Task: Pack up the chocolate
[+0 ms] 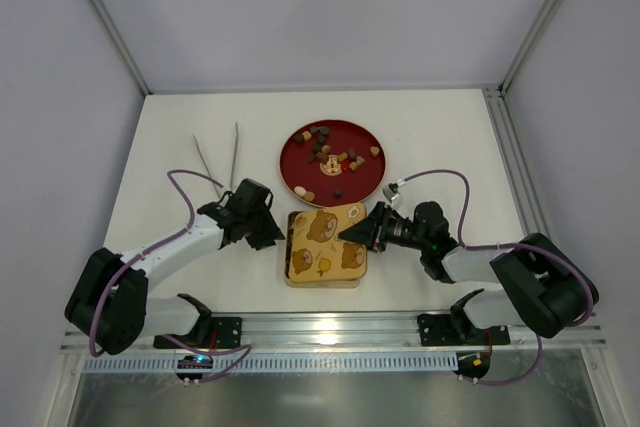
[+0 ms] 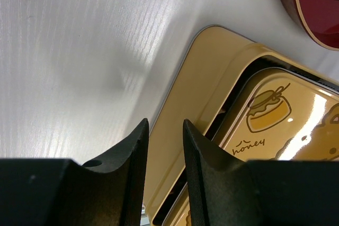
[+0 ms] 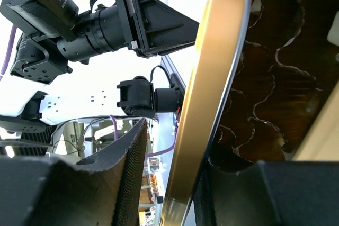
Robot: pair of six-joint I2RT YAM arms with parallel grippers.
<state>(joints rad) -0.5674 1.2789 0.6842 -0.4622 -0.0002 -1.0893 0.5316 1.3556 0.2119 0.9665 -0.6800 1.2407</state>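
The chocolate [image 1: 328, 155], several small brown, tan and cream pieces, lies on a round red plate [image 1: 352, 134] at mid-table. Just in front stands the gold box [image 1: 322, 265] with a bear-printed lid [image 1: 322, 230]. My left gripper [image 1: 275, 237] is at the box's left edge; in the left wrist view its fingers [image 2: 164, 123] stand a narrow gap apart over the box's gold rim [image 2: 201, 78], gripping nothing that I can see. My right gripper [image 1: 350, 234] straddles the lid's right edge [image 3: 212, 78]. One finger is under the raised lid, the other stands apart from it. The brown cavity tray [image 3: 275, 78] has a cream piece in it.
A pair of thin metal tongs [image 1: 220, 157] lies left of the plate. The plate's edge shows in the left wrist view [image 2: 312, 9]. The left arm [image 3: 79, 19] faces my right gripper across the box. Enclosure walls ring the table.
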